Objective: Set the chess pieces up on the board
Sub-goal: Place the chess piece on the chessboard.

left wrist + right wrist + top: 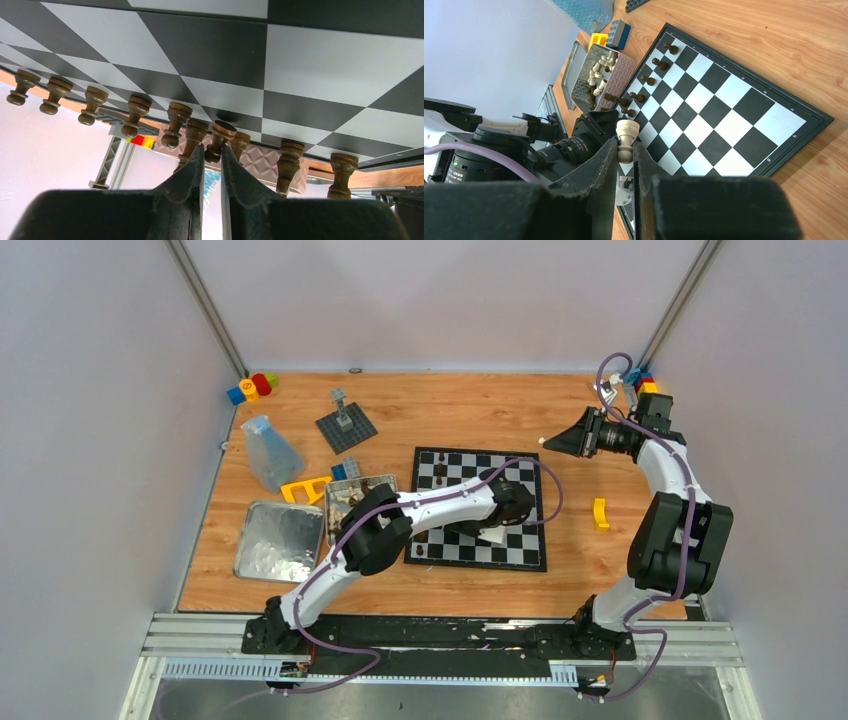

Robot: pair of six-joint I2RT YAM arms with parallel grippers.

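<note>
The board (480, 508) lies mid-table, black and silvery-white checks. A row of dark brown pawns (135, 116) stands along its left side, also seen in the right wrist view (659, 63). My left gripper (212, 151) is low over the board's left part, shut on the head of one dark pawn (220, 137) whose base is on the board. My right gripper (548, 443) hovers beyond the board's far right corner, shut on a cream piece (626, 136) held in the air. More cream and dark pieces lie in the tin (621, 67).
The tin (335, 515) stands a little left of the board, with a shiny lid (277, 540) beside it. A yellow brick (600, 513) lies right of the board. A grey baseplate (346, 426), blue bag (270, 452) and coloured bricks (252, 388) sit at the back left.
</note>
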